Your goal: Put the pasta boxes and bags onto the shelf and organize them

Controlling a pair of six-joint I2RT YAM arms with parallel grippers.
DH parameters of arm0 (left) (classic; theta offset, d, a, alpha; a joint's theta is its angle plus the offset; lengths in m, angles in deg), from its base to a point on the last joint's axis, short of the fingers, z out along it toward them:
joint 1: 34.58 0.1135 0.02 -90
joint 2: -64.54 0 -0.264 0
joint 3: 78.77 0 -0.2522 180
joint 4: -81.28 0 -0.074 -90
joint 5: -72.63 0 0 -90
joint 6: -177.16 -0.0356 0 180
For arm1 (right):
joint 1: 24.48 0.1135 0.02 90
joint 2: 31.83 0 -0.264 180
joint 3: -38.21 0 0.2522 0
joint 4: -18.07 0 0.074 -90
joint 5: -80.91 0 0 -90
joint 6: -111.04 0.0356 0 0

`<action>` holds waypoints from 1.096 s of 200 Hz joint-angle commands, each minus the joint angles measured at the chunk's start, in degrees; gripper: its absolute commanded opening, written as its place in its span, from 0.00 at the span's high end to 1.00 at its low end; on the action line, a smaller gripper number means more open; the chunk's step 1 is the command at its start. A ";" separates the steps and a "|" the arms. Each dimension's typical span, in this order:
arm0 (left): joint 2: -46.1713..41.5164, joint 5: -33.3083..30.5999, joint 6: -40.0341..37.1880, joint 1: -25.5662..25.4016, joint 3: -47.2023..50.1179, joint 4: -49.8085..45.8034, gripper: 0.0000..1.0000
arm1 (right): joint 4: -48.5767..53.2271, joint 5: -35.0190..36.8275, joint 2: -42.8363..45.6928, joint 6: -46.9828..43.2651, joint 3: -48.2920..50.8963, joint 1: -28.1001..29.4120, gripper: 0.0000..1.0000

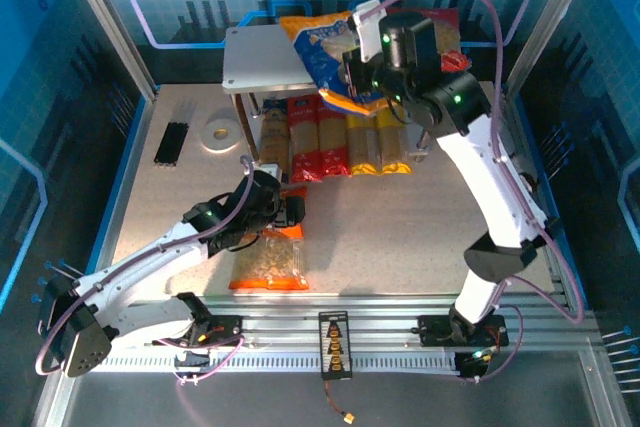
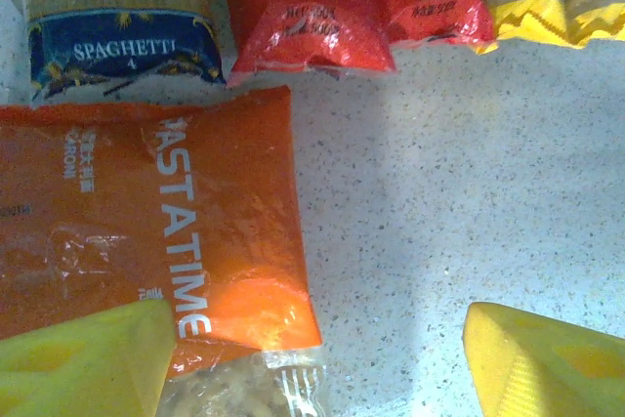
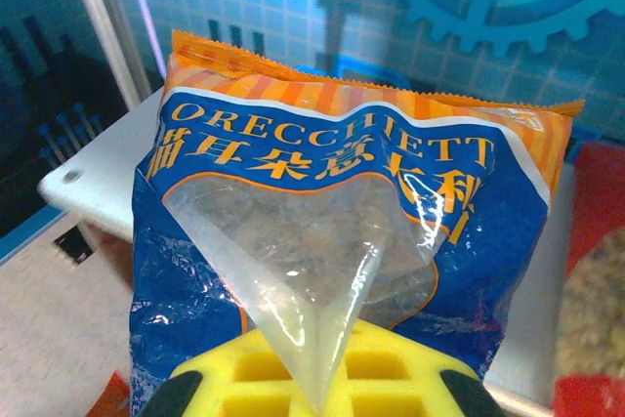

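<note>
From above, the right claw [image 1: 358, 67] holds the blue orecchiette bag [image 1: 322, 47] over the shelf [image 1: 255, 57], with a red bag [image 1: 447, 29] to the right of it. The left claw [image 1: 290, 209] hovers at the far end of the orange Pastatime bag [image 1: 270, 262] on the table [image 1: 420, 217]. Five spaghetti packs [image 1: 330, 142] lie in a row reaching under the shelf. Black sticks [image 1: 172, 143] and a white ring [image 1: 218, 134] lie well to the left.

Left wrist: the left claw [image 2: 312, 368] is spread, one fingertip [image 2: 88, 363] over the orange Pastatime bag [image 2: 146, 222], the other over bare table [image 2: 459, 192]. The spaghetti packs [image 2: 303, 7] lie just beyond.

Right wrist: the right claw [image 3: 312, 388] is pressed together on the clear film of the blue orecchiette bag [image 3: 342, 173], above the shelf [image 3: 98, 168].
</note>
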 commanded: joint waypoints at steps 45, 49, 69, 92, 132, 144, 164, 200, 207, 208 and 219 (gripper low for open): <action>-1.18 1.52 -1.83 1.53 -0.99 -1.72 0.21 | -14.62 3.03 -10.64 -0.16 -15.06 -5.14 1.00; -1.27 1.50 -1.78 1.62 -0.86 -1.72 0.21 | -15.04 3.81 -11.17 -0.34 -15.48 -5.30 1.00; -1.99 1.45 -1.62 2.15 -0.36 -1.96 0.21 | -18.18 6.89 -12.75 -2.02 -15.40 -5.29 1.00; -2.17 1.49 -1.54 2.61 -0.09 -2.09 0.22 | -21.50 9.37 -14.16 -3.03 -15.38 -5.49 1.00; -1.69 1.75 -1.24 3.01 0.45 -1.69 0.22 | -23.83 12.51 -14.73 -5.43 -15.00 -5.44 1.00; -1.51 1.85 -1.14 3.14 0.64 -1.56 0.22 | -24.30 13.13 -14.32 -5.89 -14.41 -5.66 1.00; -1.10 2.11 -1.06 3.30 0.76 -1.21 0.22 | -25.55 13.59 -12.89 -5.59 -11.80 -6.06 1.00; -1.08 2.47 -1.09 3.32 0.81 -1.03 0.22 | -25.23 14.02 -12.04 -5.89 -9.56 -6.41 1.00; -1.23 2.46 -1.05 3.32 0.99 -1.01 0.22 | -24.95 14.30 -11.95 -6.04 -9.28 -6.42 1.00; -1.20 2.46 -1.04 3.32 1.02 -1.02 0.22 | -24.89 14.31 -11.93 -6.10 -9.22 -6.40 1.00; -1.38 2.41 -0.99 3.45 1.28 -0.94 0.22 | -25.20 14.80 -11.46 -6.44 -7.91 -6.37 1.00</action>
